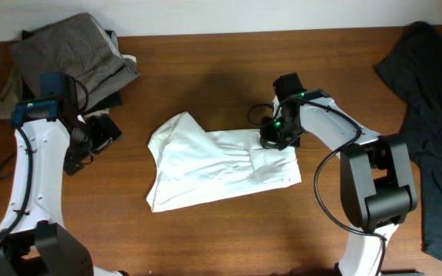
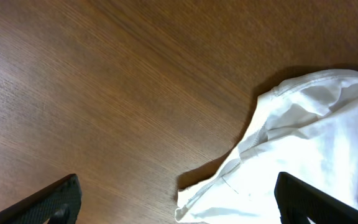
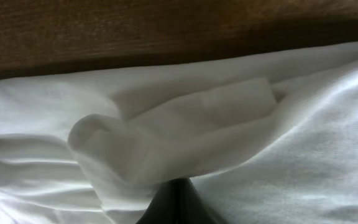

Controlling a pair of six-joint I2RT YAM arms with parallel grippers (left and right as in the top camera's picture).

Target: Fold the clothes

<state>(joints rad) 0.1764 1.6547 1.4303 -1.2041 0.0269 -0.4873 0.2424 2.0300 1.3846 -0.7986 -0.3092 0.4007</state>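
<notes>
White shirt (image 1: pixel 213 165) lies crumpled mid-counter (image 1: pixel 206 69); it looks light, limp and prone to sagging or sliding on the wood, so it is best taken at a hem or corner rather than mid-panel. The right hand (image 1: pixel 273 136) sits at its upper right edge, fingers together on a raised fold, though cloth covers most of the pinch in the wrist view. The left hand (image 1: pixel 102 134) hangs spread apart over bare wood just left of the shirt, whose collar and sleeves I cannot make out.

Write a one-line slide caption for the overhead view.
Right gripper pinches an edge of the white shirt; left gripper hovers open beside it.
</notes>
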